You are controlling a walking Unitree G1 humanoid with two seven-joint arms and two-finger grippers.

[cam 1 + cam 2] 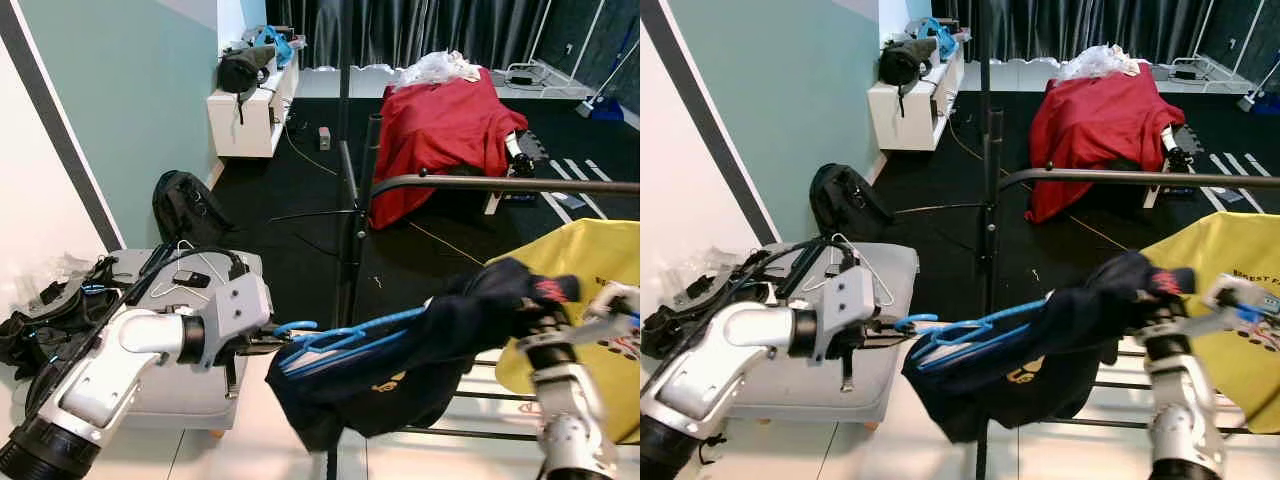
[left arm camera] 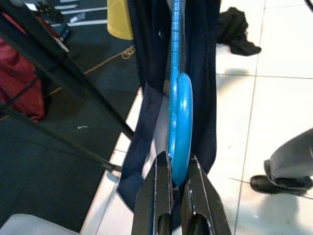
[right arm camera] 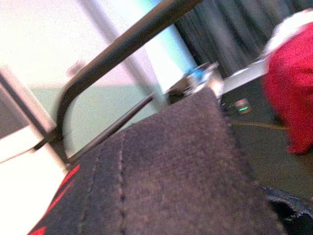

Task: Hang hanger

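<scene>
A blue plastic hanger (image 1: 345, 333) carries a dark navy garment (image 1: 400, 370) and is held level in front of me. My left gripper (image 1: 272, 345) is shut on the hanger's hook (image 2: 178, 122), whose blue loop is pinched between the two black fingers (image 2: 156, 196). The garment's far end is draped over my right gripper (image 1: 535, 315), hiding its fingers. In the right wrist view, dark knit fabric (image 3: 161, 176) lies close to the lens, with the black clothes rail (image 3: 122, 46) behind it. The rail (image 1: 500, 184) runs above and beyond the hanger, on an upright post (image 1: 345, 200).
A yellow garment (image 1: 590, 290) hangs on the rail at right. A grey padded stool with a wire hanger on it stands at lower left, a black backpack (image 1: 188, 205) beyond. A red-draped object (image 1: 440, 125) sits on the black mat. A person's shoe (image 2: 281, 182) is nearby.
</scene>
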